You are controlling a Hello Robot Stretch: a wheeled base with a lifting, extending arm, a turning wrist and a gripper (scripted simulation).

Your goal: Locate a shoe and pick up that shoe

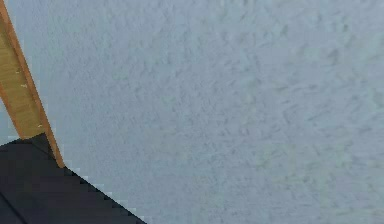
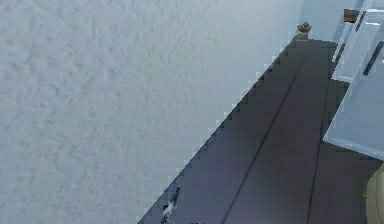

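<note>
Gripper (image 2: 173,204) sits low at the wall (image 2: 100,90) base, above dark floor (image 2: 270,140); it holds nothing.

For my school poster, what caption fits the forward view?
Bumpy white wall, slanting wooden strip, dark floor at lower left.

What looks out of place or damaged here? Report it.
Nothing stands out. The wall, the dark floor and the white furniture all look unmarked. A small brown thing sits on the floor far off, too small to identify.
</note>
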